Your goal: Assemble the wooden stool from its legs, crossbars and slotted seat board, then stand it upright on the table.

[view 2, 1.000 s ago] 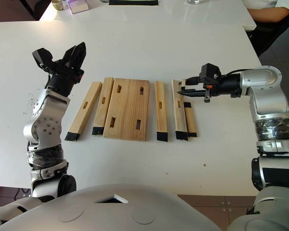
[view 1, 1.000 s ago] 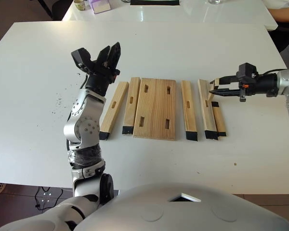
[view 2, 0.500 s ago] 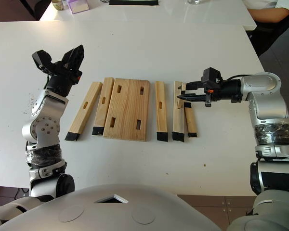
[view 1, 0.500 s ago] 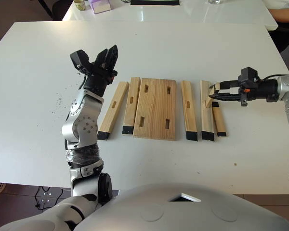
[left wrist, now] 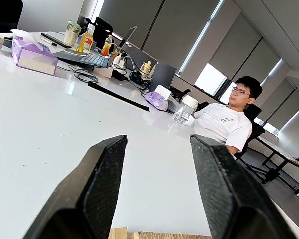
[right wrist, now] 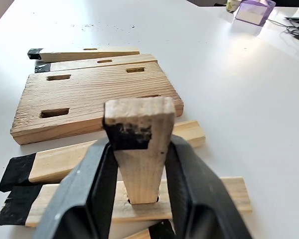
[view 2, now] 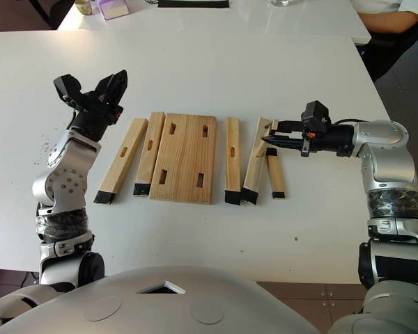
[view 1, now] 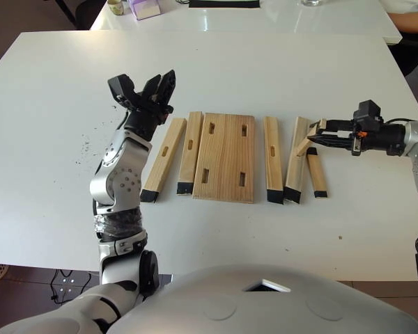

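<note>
A short crossbar (right wrist: 138,149) is clamped in the fingers of the right gripper (view 1: 318,135), its lower end set on the far part of a slanted leg (view 1: 293,161) whose long axis runs near to far. The left gripper (view 1: 148,85) is held raised well to the left, fingers apart.

Seat board (view 1: 223,157) pale grained wood; legs (view 1: 164,159) black-tipped; table (view 1: 265,62) white; far box (view 1: 145,8) seemingly lilac.

At the upper left of the frame, a purple box (view 1: 145,8) and a jar (view 1: 115,7) are cut by the edge. The wooden piece (right wrist: 138,124) has its middle held between the fingers (right wrist: 87,184) of the right gripper (view 1: 315,133).
</note>
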`<state>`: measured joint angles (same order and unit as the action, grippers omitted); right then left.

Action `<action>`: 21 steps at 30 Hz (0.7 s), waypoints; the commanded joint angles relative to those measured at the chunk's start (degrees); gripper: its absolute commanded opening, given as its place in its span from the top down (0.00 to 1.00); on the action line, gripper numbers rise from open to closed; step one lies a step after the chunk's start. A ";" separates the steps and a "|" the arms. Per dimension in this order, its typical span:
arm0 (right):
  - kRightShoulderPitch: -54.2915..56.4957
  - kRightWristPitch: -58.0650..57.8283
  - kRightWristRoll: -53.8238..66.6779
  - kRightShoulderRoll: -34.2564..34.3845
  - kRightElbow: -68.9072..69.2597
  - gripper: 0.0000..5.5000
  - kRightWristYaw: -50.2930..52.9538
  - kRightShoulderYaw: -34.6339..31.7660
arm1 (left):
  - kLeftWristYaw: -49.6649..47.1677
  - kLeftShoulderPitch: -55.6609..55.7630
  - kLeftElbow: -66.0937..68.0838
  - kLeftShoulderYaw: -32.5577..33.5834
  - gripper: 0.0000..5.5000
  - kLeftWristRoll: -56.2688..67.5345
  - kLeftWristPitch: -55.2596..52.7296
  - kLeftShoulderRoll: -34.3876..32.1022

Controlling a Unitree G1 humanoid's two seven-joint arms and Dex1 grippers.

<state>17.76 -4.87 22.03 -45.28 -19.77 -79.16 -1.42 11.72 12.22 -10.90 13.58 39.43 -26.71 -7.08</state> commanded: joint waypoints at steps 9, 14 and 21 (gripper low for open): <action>-2.30 -1.04 -4.56 2.02 -7.77 0.76 3.83 2.69 | -0.12 -0.75 -1.50 -0.91 0.57 0.05 -1.84 -0.31; -2.89 -0.45 -6.58 3.04 -9.34 0.76 5.58 5.09 | -0.37 -1.50 -2.08 -1.08 0.57 0.05 -2.32 0.07; -2.61 -0.52 -6.24 3.26 -11.31 0.76 6.53 5.64 | 0.07 -0.95 -1.46 -0.91 0.57 0.13 -2.47 -0.19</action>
<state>19.92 -2.83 22.37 -42.82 -25.82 -74.76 -0.04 11.67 10.94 -12.71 12.77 39.60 -28.41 -6.89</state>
